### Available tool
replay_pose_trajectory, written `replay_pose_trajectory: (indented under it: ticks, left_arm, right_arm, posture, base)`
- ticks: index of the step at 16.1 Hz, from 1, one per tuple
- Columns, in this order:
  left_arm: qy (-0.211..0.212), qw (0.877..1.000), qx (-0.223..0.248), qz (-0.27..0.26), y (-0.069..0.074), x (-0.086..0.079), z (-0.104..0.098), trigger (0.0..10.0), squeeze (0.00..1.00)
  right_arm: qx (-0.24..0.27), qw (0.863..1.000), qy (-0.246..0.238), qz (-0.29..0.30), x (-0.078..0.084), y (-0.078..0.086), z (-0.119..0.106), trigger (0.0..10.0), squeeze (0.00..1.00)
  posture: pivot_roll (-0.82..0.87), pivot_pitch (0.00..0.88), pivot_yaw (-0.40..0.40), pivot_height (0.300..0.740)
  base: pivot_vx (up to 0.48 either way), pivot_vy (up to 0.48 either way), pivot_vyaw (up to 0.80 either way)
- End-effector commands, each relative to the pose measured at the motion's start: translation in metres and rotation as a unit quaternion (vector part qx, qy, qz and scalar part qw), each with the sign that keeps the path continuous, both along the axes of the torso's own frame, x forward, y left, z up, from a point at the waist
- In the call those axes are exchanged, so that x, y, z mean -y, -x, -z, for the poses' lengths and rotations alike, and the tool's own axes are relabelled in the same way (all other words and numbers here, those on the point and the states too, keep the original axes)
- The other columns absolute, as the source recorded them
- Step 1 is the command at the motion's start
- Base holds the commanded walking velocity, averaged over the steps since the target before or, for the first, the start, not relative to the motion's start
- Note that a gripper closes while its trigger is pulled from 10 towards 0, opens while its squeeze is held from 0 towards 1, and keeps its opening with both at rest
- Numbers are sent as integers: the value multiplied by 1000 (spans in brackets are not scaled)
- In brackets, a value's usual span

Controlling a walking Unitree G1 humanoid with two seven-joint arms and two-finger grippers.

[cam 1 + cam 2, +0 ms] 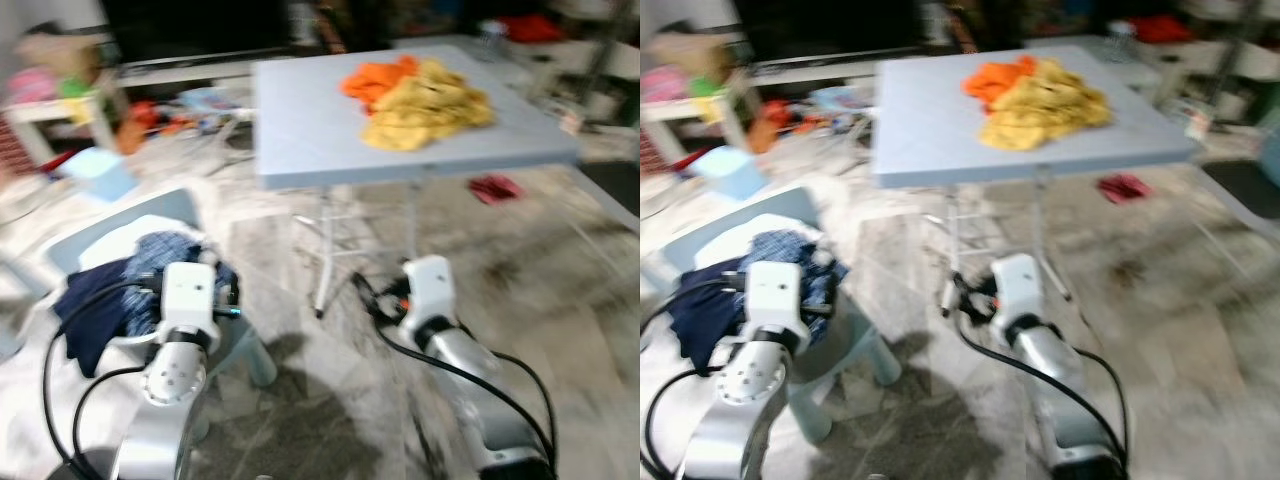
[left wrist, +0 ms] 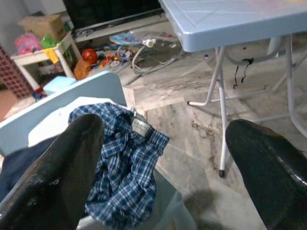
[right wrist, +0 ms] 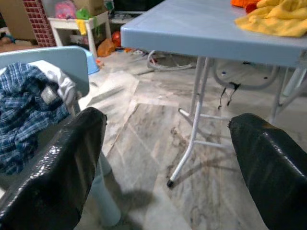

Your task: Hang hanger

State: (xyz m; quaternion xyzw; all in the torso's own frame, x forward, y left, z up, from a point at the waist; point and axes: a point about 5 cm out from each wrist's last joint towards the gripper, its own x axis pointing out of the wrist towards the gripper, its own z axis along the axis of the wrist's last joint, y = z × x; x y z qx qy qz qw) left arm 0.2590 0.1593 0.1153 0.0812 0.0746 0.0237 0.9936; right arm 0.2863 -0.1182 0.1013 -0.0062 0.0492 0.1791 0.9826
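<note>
Holding both arms low, I see left gripper [image 2: 163, 177] and right gripper [image 3: 165, 167] spread wide, empty; table [image 3: 201, 33] ahead.

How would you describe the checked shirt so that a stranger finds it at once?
Look left of the folding table to the pale blue plastic chair on the floor. The shirt lies heaped on its seat, beside a white cloth. Its blue-and-white check pattern marks it out.

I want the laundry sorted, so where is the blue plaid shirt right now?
The blue plaid shirt lies heaped on the light blue chair at the robot's left, under the left gripper.
</note>
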Motion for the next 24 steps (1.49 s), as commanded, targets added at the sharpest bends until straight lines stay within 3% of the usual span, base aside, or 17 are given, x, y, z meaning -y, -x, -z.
replay_pose_trajectory:
  ticks: [1, 3, 7, 15, 19, 24]
  left_arm:
    - [1, 1000, 9, -4, -4, -5, -6, 10000, 0]
    - [40, 999, 0, 0, -3, -3, -4, 10000, 0]
    - [57, 998, -1, 10, -3, 0, -4, 10000, 0]
    - [66, 998, -5, 21, -4, 2, -3, 10000, 0]
    - [68, 997, -8, 22, -4, 4, -2, 10000, 0]
    - [70, 997, -14, 16, -3, 3, 0, 10000, 0]
  right_arm:
    - [7, 1000, -11, -6, -5, -1, -4, 10000, 0]
    - [9, 1000, -5, -10, -6, 1, -3, 10000, 0]
    - [12, 1000, -4, -21, -10, 2, -3, 10000, 0]
    - [15, 999, 1, -30, -12, 0, -4, 10000, 0]
    - [17, 999, 1, -34, -13, 0, -4, 10000, 0]
    - [14, 999, 5, -38, -14, 1, -2, 10000, 0]
  posture:
    - [-3, 0, -14, 740]
    - [-8, 0, -11, 740]
    - [-7, 0, -13, 740]
    - [-7, 0, -12, 740]
    - [-6, 0, -16, 740]
    - [-8, 0, -16, 740]
  base:
    - [0, 0, 0]
    - [0, 0, 0]
    - [210, 0, 400]
    - [380, 0, 96]
    - [393, 0, 797]
    - [358, 0, 0]
